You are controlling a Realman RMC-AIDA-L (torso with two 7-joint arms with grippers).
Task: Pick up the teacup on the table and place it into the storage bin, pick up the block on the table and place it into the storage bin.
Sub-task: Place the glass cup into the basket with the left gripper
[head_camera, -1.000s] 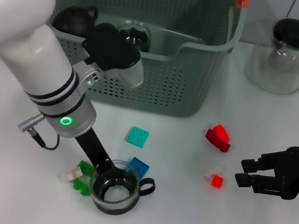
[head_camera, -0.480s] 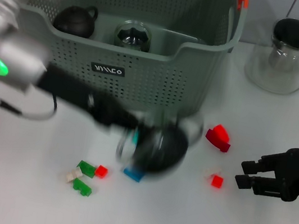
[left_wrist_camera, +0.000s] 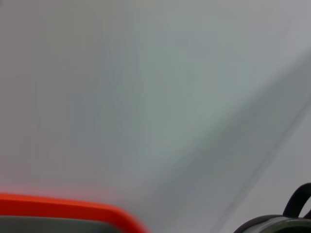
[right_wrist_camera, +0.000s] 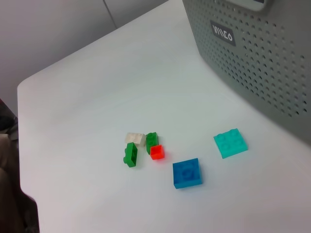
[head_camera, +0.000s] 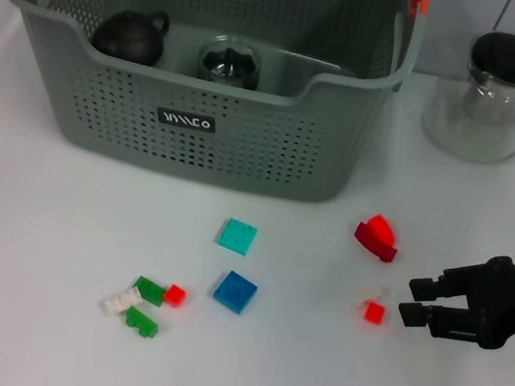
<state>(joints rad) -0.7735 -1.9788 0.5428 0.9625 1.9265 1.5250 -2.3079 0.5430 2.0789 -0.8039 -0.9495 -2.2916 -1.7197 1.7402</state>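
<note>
The grey-green storage bin [head_camera: 247,137] stands at the back of the table and also shows in the right wrist view [right_wrist_camera: 262,63]. It holds a black teapot [head_camera: 131,34] and a glass vessel [head_camera: 227,61]. No teacup stands on the table. Blocks lie in front of the bin: a teal block [head_camera: 236,236], a blue block [head_camera: 235,291], a green, white and red cluster [head_camera: 144,301], a red block [head_camera: 375,236] and a small red and white piece [head_camera: 372,307]. My right gripper [head_camera: 420,301] is open and empty, just right of that small piece. My left gripper is out of view.
A glass teapot with a black lid [head_camera: 494,93] stands at the back right. The left wrist view is blurred, with an orange clip [left_wrist_camera: 63,206] and a dark curved shape [left_wrist_camera: 291,213] at its edges. The table's corner edge [right_wrist_camera: 29,82] shows in the right wrist view.
My left arm lifted the teacup from beside the blue block, swept it right and up, and has left the head view with it. My right gripper has stayed in place.
</note>
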